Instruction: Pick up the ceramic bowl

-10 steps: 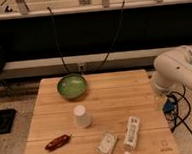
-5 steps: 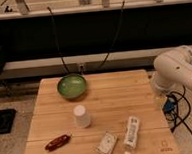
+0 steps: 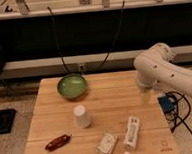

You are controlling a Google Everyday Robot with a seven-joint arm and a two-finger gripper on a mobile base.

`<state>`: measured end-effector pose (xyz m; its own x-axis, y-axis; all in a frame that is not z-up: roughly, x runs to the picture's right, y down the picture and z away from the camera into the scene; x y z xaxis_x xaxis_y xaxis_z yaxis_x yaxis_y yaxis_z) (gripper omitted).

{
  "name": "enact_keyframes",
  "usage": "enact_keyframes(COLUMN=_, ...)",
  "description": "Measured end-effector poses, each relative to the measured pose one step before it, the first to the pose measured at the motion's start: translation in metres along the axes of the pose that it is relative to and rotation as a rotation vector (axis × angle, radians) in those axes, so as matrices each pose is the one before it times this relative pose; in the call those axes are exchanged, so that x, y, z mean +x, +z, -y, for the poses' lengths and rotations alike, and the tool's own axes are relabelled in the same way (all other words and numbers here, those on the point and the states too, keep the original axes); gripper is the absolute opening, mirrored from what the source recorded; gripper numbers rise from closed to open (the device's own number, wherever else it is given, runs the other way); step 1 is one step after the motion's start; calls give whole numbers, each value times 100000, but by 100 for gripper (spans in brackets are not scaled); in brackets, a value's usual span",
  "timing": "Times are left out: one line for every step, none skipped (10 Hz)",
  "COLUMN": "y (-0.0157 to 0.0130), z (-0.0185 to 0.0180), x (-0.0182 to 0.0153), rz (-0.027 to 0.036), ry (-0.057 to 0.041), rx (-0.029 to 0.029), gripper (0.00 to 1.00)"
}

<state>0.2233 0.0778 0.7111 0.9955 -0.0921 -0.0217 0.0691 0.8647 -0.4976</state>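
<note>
The ceramic bowl [image 3: 71,86] is round, shallow and glossy green with a darker rim. It sits at the back left of the wooden table [image 3: 106,103]. My white arm [image 3: 156,69] reaches in from the right over the table's back right corner. The gripper [image 3: 144,92] hangs at its lower end, well above the table's right side, far to the right of the bowl and not touching it.
An upturned white cup [image 3: 82,116] stands in front of the bowl. A red-brown packet [image 3: 58,142], a small white box [image 3: 107,144] and a white bottle [image 3: 131,133] lie near the front edge. Black cables [image 3: 56,39] hang behind the table. A blue device [image 3: 167,105] with cords is at the right edge.
My arm has shifted left, further over the table's right side. The bowl and the other objects have not moved.
</note>
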Motion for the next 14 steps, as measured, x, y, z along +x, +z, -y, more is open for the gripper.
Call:
enact_keyframes(y=10, z=564, x=-745, rz=-551, ry=-2533, rx=961, gripper=80)
enact_keyframes(y=11, z=513, x=-622, rz=-548, ry=-1853, rx=757, gripper=80)
enact_keyframes(y=43, z=863, x=-1306, rz=-151, ry=-2941, rx=825, gripper=80)
enact_keyframes(y=16, z=962, x=-1090, rz=-532, ry=-2748, rx=1020, gripper=80)
enact_keyframes(y=12, z=615, x=-611, rz=-332, ry=-1718, rx=667, gripper=80)
enact_keyframes(y=70, z=1158, x=-1040, rz=-508, ry=-3849, rx=1148, gripper=80)
enact_keyframes(y=6, z=478, x=-404, rz=-50, ry=-1717, rx=443, gripper=80)
enact_keyframes(y=68, z=41, x=-70, rz=-276, ry=-683, rx=35, gripper=80)
enact_keyframes(y=141, z=595, x=-798, rz=-113, ry=-2025, rx=460, gripper=80)
enact_keyframes(y=78, z=866, x=-1170, rz=221, ry=-2369, rx=837, gripper=80)
enact_keyframes(y=132, z=845, x=-900, rz=129, ry=-2728, rx=914, gripper=80)
enact_keyframes(y=102, z=392, x=-255, rz=-188, ry=-1227, rx=364, gripper=80)
enact_keyframes(y=152, z=444, x=-281, rz=129, ry=-2046, rx=552, gripper=80)
enact_keyframes(y=226, z=359, x=-86, rz=30, ry=-1861, rx=488, gripper=80)
